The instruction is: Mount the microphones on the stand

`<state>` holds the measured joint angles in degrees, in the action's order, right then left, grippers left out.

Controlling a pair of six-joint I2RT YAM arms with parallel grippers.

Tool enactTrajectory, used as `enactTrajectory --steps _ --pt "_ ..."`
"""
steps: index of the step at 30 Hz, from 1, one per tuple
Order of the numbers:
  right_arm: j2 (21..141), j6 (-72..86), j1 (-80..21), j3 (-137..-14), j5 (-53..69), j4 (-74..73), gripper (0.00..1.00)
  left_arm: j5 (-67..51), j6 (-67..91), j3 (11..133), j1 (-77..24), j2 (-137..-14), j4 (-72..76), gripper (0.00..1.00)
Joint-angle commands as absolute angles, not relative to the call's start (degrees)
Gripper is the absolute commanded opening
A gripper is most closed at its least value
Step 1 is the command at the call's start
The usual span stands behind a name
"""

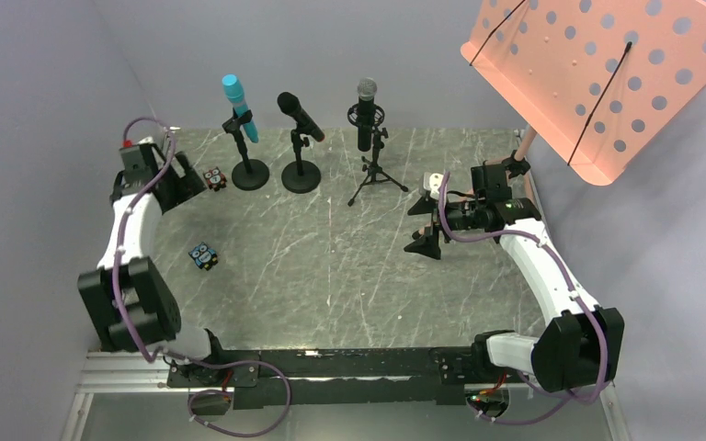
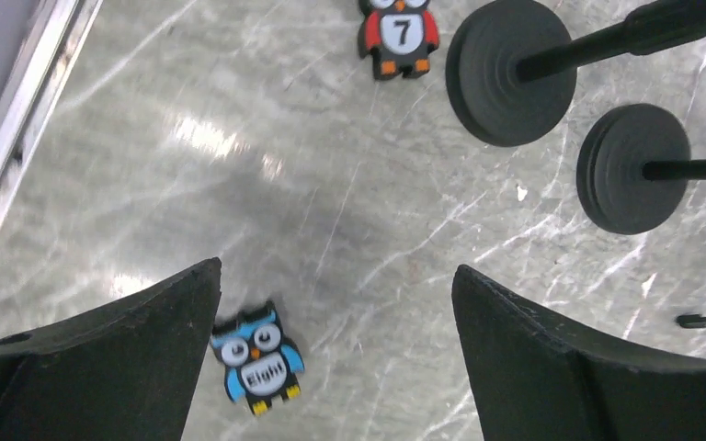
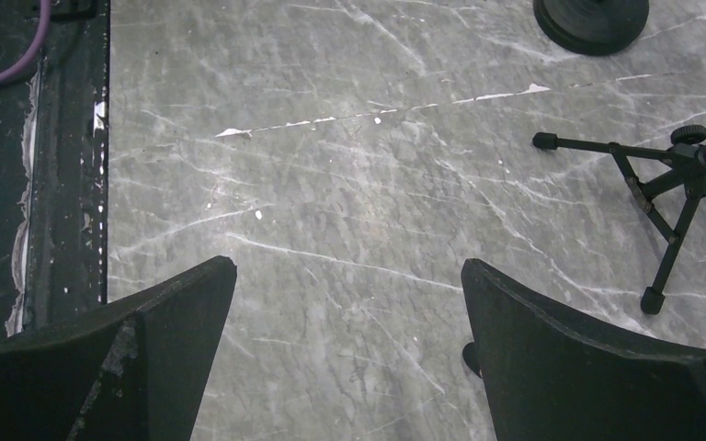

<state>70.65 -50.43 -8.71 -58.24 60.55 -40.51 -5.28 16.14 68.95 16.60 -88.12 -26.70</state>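
Three microphones sit in stands at the back of the table. The turquoise microphone [image 1: 237,106] is clipped to a round-base stand [image 1: 250,174]. A black microphone [image 1: 300,116] leans in the second round-base stand [image 1: 301,176]. The silver-mesh-head microphone [image 1: 366,110] stands upright in a tripod stand [image 1: 377,175]. My left gripper [image 1: 187,180] [image 2: 337,268] hangs open and empty left of the stands. My right gripper [image 1: 423,226] [image 3: 348,265] is open and empty right of the tripod.
A red owl block marked 7 [image 1: 213,177] [image 2: 398,32] lies beside the left round base [image 2: 512,69]. A blue owl block [image 1: 204,256] [image 2: 256,358] lies on the table nearer the front. An orange perforated music stand [image 1: 597,73] overhangs the back right. Tripod legs [image 3: 671,211] spread nearby.
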Motion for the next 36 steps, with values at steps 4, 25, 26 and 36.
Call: enactTrajectory --steps 4,25,26,36 --pt "67.67 -52.65 -8.61 -61.05 63.88 -40.76 1.0 -4.34 31.43 55.32 18.17 -79.35 -35.26 0.98" --pt "66.2 -53.44 -8.7 -61.17 65.6 -41.83 1.0 7.6 33.66 63.82 15.17 -97.95 -43.55 0.85" --pt "66.18 -53.48 -8.68 -61.14 65.52 -41.74 1.0 7.15 33.31 64.21 15.0 -98.56 -43.61 0.79" --pt "65.6 -53.85 -8.68 -61.22 65.44 -42.04 1.0 5.12 31.91 64.26 14.68 -102.02 -42.43 0.57"
